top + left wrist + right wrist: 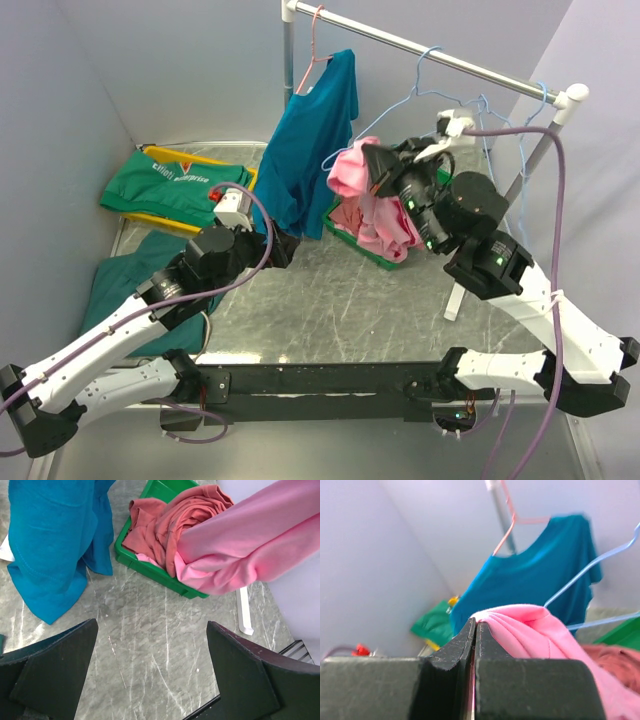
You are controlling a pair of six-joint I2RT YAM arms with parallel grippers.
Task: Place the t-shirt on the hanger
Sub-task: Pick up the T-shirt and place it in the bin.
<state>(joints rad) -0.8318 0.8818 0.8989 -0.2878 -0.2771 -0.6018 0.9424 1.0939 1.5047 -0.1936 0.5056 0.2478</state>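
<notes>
The gray stone-look table (330,300) is filling most of the top view. A white and silver rack (430,47) is standing along its far side, from 12 o'clock to 2 o'clock.

A teal-blue shirt (305,150) is hanging from the rack at 12 o'clock on a pink wire hanger (312,50). A dark blue-green cloth (125,275) is lying at 8 o'clock, partly under the left arm. A green garment (165,185) is lying at 10 o'clock. It is showing white writing that includes the word "enterprise".

The t-shirt (352,170) is hanging in the air at 1 o'clock, bunched up, with its lower part drooping toward a green bin (150,567). A rose-red garment (165,520) is sitting crumpled in that bin.

The hanger (592,567) is hanging on the rack, just up and to the right of the t-shirt. I cannot tell if they are touching.

The right gripper (474,630) is pinching a fold of the t-shirt, with its jaws squeezed tight together. The left gripper (151,630) is hovering over bare table near the teal-blue shirt's bottom edge, with its jaws spread wide and holding nothing.
</notes>
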